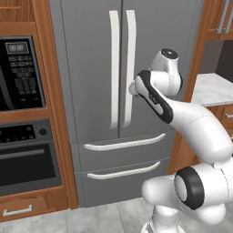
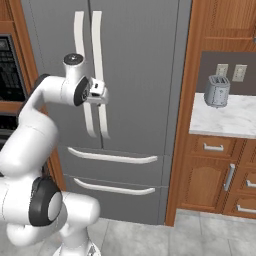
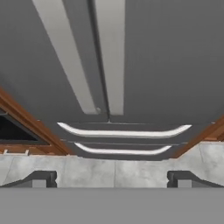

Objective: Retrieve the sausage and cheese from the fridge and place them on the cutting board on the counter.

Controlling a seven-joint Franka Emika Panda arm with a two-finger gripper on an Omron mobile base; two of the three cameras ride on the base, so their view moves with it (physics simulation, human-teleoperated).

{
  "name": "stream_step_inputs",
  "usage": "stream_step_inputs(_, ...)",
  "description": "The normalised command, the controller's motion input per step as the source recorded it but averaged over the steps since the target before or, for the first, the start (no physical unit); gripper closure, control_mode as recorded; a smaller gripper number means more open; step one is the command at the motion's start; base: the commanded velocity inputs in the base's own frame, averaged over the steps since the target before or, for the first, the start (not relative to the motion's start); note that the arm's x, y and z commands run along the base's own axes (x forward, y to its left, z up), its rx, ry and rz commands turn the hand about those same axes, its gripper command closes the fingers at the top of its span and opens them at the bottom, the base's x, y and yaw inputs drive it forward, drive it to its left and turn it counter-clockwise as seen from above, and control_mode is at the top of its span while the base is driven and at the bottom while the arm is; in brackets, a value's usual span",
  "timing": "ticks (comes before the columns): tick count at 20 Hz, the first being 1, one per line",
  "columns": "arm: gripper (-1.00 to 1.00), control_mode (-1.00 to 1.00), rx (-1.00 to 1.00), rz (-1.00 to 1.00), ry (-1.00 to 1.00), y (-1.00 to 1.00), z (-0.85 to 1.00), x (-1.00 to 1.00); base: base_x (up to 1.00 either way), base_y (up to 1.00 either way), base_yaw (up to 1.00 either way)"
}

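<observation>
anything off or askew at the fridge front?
Nothing stands out. The fridge has both doors and both drawers shut, handles straight. The gripper, jaws open, sits close to the door handles. The toaster stands upright on the side counter.

arm (image 2: 47, 92): raised, bent | fingers (image 3: 41, 178): spread wide, empty

A white-grey marbled worktop (image 2: 227, 120) sits at the right edge of the right base view, on brown wood cabinets (image 2: 215, 177) with pale handles. A silver toaster (image 2: 217, 91) stands upright on it near the back wall, below two wall outlets (image 2: 230, 72). A corner of the same worktop (image 1: 213, 88) shows at the right edge of the left base view. Across the bottom of all three views runs a grey tiled floor (image 2: 165, 235); the closed fridge (image 2: 135, 100) stands on it.
</observation>
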Motion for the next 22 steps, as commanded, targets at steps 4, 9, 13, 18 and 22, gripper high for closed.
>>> stream_step_inputs(4, -1.0, -1.0, 0.01, 0.01, -0.1, 0.02, -0.02, 0.32, 0.0, 0.0, 0.0)
stream_step_inputs(9, -1.0, -1.0, 0.0, 0.0, -0.14, 0.03, -0.01, 0.3, 0.0, 0.0, 0.0)
stream_step_inputs(13, -1.0, -1.0, 0.0, 0.0, -0.08, 0.07, 0.01, 0.26, 0.0, 0.0, 0.0)
stream_step_inputs(18, -1.0, -1.0, 0.0, 0.0, -0.02, 0.03, 0.04, 0.29, 0.0, 0.0, 0.0)
stream_step_inputs(22, -1.0, -1.0, 0.0, 0.0, 0.0, 0.0, 0.11, 0.36, 0.0, 0.0, 0.0)
